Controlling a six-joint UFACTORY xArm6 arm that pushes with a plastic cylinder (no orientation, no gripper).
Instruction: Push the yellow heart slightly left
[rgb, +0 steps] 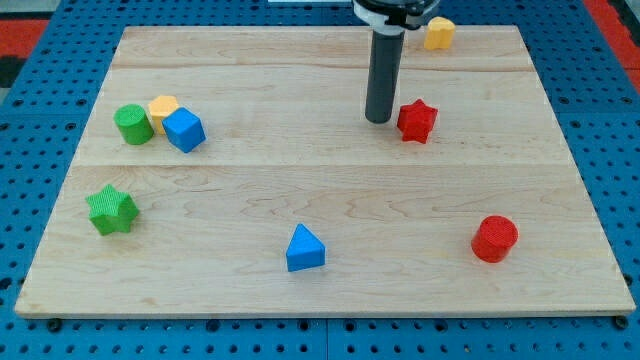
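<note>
A yellow block (439, 33), which looks like the heart, lies near the board's top edge, right of centre, partly hidden by the arm's mount. My tip (379, 120) rests on the board well below it and a little to its left. The tip stands just left of the red star (417, 120), close to it; I cannot tell if they touch. A second yellow block (162, 106), pentagon-like, sits at the view's left.
A green cylinder (133, 124) and a blue cube (185, 130) crowd the left yellow block. A green star (112, 210) lies lower left, a blue triangle (304, 249) bottom centre, a red cylinder (494, 238) lower right. The wooden board (330, 290) is ringed by blue pegboard.
</note>
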